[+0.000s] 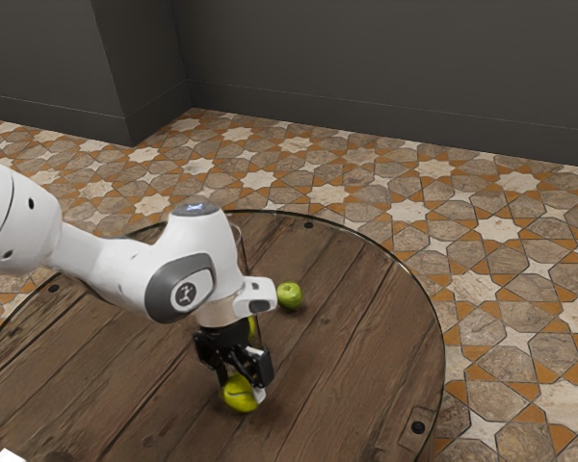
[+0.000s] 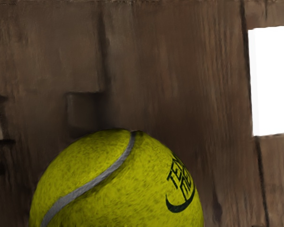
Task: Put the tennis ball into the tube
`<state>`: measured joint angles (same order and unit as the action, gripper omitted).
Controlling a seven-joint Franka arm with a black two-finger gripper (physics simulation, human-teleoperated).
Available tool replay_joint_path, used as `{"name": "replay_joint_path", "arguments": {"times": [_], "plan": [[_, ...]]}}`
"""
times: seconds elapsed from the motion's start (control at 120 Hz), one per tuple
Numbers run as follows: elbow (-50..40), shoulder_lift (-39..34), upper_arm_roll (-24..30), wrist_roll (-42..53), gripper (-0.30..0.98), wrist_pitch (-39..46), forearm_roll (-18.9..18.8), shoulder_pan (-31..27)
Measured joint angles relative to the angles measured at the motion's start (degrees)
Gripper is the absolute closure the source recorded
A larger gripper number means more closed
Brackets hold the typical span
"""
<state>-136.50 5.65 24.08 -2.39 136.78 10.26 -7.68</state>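
Reaching in from the exterior view's left, the white-and-grey robot arm [image 1: 106, 265] points its black two-finger gripper [image 1: 241, 386] down at the yellow-green tennis ball [image 1: 240, 394]. The ball sits at the lower end of the gripper, over the round table of dark brown wooden planks [image 1: 356, 356]; whether it touches the wood, I cannot tell. Nor can I tell whether the jaws are open or closed on it. In the wrist view the ball is large and close to the hand, with a pale grey seam curving across its fuzzy surface and dark printed lettering near one side. Apart from it, against the planks, is a bright white, straight-edged thing [image 2: 274, 81]. Just behind the gripper in the exterior view, another yellow-green thing [image 1: 253, 327] is mostly hidden, and a thin curved outline of what looks like a clear tube [image 1: 242, 248] rises behind the hand. Beyond the gripper, a shiny green apple [image 1: 289, 295] rests on the planks. Part of a white object [image 1: 8, 456] lies at the exterior view's lower left. Past the table's thin rim, the floor of cream, brown and orange patterned tiles [image 1: 501, 228] runs to a dark grey wall [image 1: 385, 67].
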Motion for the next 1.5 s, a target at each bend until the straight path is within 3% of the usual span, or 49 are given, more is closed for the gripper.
{"name": "replay_joint_path", "arguments": {"times": [0.117, 0.283, 0.583, 0.658, 0.825, 1.192, 1.5], "plan": [[0.01, 0.57, 0.00, -1.71, 0.27, 1.60, -0.02, -0.31], [0.26, 3.19, -0.02, -4.04, 0.35, 3.77, -0.47, -0.48], [0.87, -14.71, 2.71, -8.30, 0.52, -1.59, -2.02, 0.02], [4.90, -16.60, 2.74, -9.32, 0.57, -5.32, -2.52, 0.29], [14.55, -17.15, 1.96, -11.31, 0.66, -12.79, -7.25, -0.16], [25.08, -14.49, -1.15, -13.93, 0.81, -23.24, -17.99, -0.31], [26.52, -13.09, -4.02, -14.31, 0.81, -27.25, -20.47, -0.44]]}}
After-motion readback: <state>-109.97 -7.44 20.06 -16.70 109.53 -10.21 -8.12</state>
